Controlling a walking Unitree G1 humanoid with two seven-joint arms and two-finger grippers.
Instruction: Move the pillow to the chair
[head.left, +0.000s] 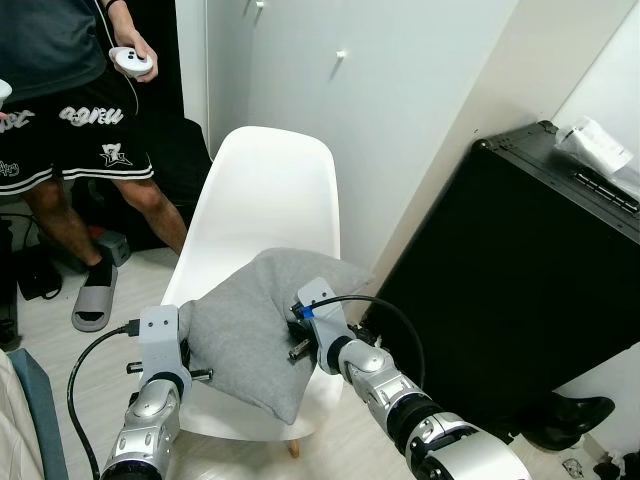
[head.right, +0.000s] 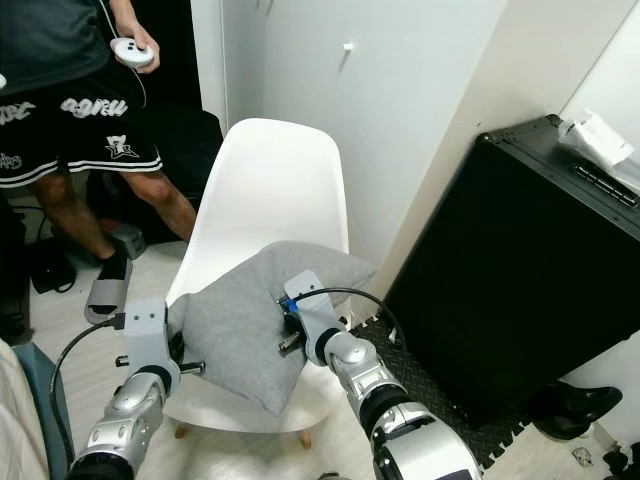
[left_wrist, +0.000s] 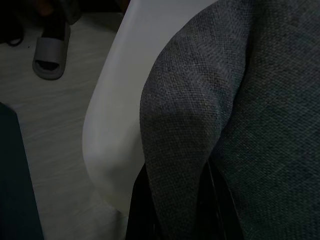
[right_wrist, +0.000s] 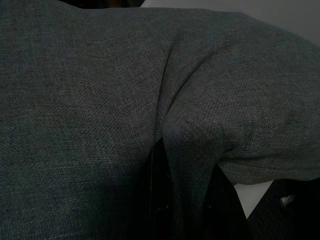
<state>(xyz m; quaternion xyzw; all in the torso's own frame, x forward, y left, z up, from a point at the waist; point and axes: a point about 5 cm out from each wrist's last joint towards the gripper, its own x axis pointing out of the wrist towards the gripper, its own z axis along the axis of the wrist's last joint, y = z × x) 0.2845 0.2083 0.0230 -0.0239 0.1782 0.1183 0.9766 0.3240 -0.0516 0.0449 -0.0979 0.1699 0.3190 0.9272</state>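
Observation:
A grey pillow (head.left: 255, 335) hangs over the seat of the white shell chair (head.left: 272, 190), held between both arms. My left gripper (left_wrist: 177, 215) pinches a fold at the pillow's left edge, with its black fingers (left_wrist: 140, 212) on either side of the cloth. At the pillow's right side my right gripper (right_wrist: 187, 202) is shut on another fold, its fingers (right_wrist: 157, 200) pressed into the fabric. In the eye views the left wrist (head.left: 160, 345) and right wrist (head.left: 318, 315) flank the pillow, whose lower corner stops short of the seat's front rim.
A tall black cabinet (head.left: 520, 270) stands close on the right, with a white bag (head.left: 595, 145) on top. A person (head.left: 70, 120) stands at the far left holding a controller (head.left: 132, 62), with a grey slipper (head.left: 95, 295) on the foot. A black shoe (head.left: 565, 415) lies on the floor at right.

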